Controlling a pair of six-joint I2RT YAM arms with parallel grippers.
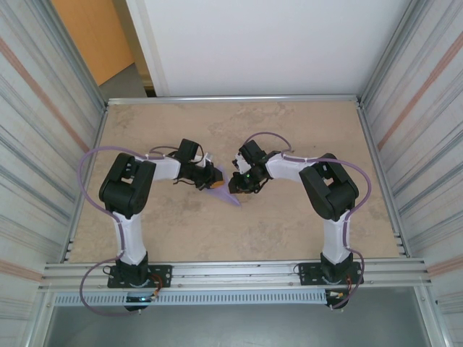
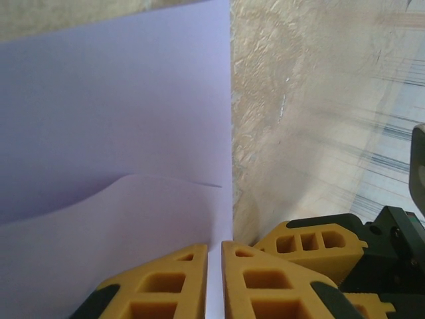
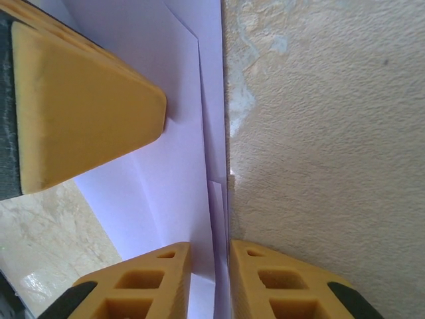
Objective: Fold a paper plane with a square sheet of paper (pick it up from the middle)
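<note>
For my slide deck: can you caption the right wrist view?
Right gripper open over the folded lilac paper at its edge, with the left gripper's finger over the sheet.

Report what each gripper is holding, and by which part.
Neither holds the folded lilac paper. The left gripper rests on it near its straight edge, fingers slightly apart; the right gripper is open at its layered edge.

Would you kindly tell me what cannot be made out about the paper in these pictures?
- Top view: the folded lilac paper is too small and partly covered by the left gripper and right gripper; its fold stage is unclear.
- Left wrist view: the paper's outline is cut off by the frame's left and bottom edges.
- Right wrist view: the left gripper's finger hides the paper's upper-left part.
</note>
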